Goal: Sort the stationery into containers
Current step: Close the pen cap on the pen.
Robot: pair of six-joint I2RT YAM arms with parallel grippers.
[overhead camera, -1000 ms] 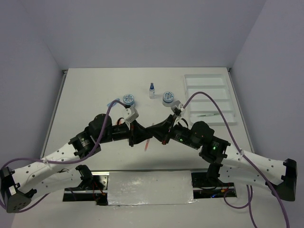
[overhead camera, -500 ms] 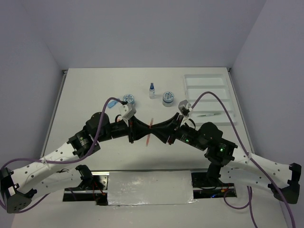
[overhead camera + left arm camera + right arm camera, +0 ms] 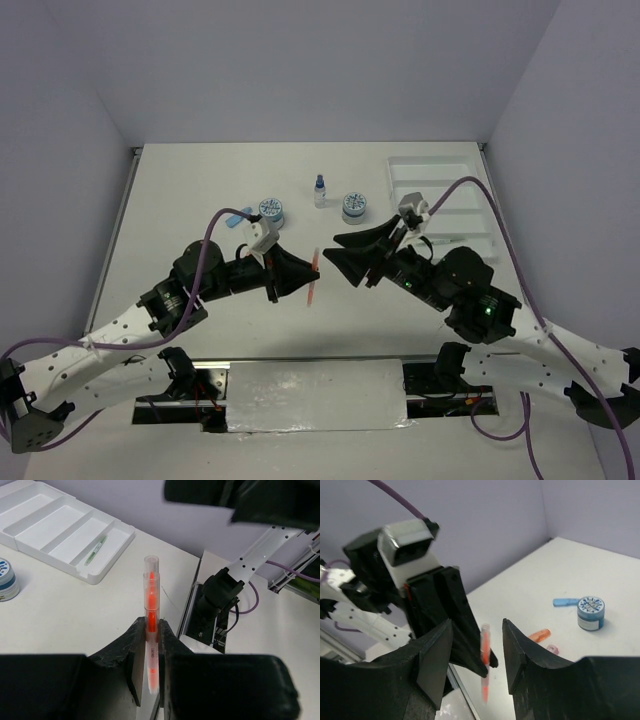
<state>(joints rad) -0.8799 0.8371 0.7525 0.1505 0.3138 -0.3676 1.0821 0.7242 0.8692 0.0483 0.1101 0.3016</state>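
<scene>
The left gripper (image 3: 150,635) is squeezed tight on the orange-red pen (image 3: 151,592), holding it up over the table (image 3: 190,190), the right gripper (image 3: 476,652) is about half open and holds nothing, near the pen, and the pen's tiny writing is too small to read

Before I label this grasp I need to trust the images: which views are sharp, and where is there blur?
Top external: even soft light, faint shadows, sharp, though the orange-red pen is tiny. Left wrist: pen crisp in the left gripper; the dark shape along the top is blurred. Right wrist: the right gripper looms dark and soft-edged; the blue-grey jar is clear.
</scene>
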